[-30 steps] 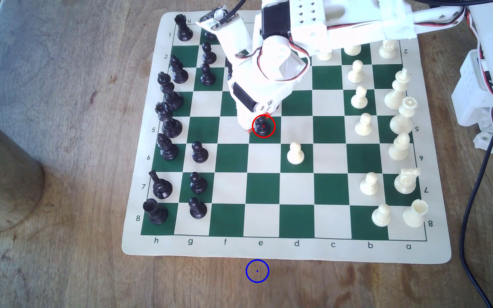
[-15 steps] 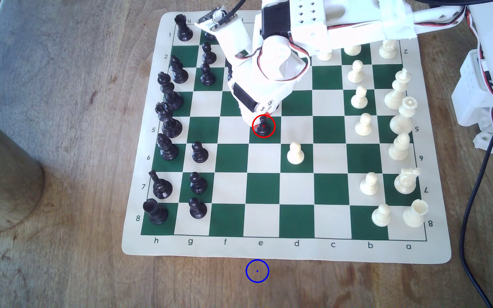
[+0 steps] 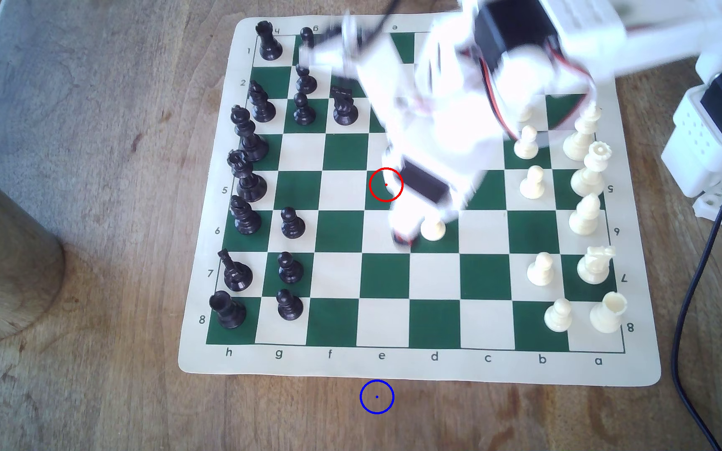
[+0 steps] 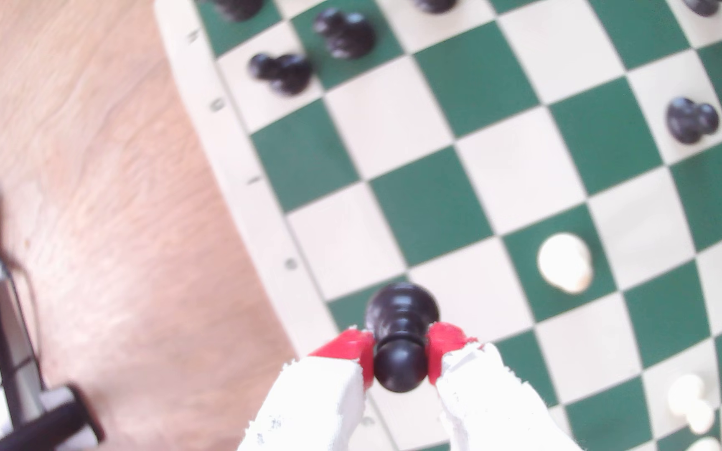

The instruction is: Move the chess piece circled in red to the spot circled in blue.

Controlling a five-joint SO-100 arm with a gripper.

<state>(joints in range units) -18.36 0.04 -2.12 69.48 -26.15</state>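
The hand (image 4: 399, 362) carries the black pawn (image 4: 400, 336) pinched between its red pads (image 4: 352, 351), raised above the chessboard (image 3: 420, 366). Just beside it, on the exterior view's right, stands a lone white pawn (image 3: 433, 227), the nearest obstacle. From there toward the blue ring (image 3: 376, 397) on the bare wooden surface (image 3: 112, 390), the middle squares lie open. Black pieces (image 3: 290, 269) line the board's edge at the exterior view's left, white pieces (image 3: 541, 269) its right, both well apart from that lane. A dark cable (image 3: 682, 338) runs down the far right of the exterior view.
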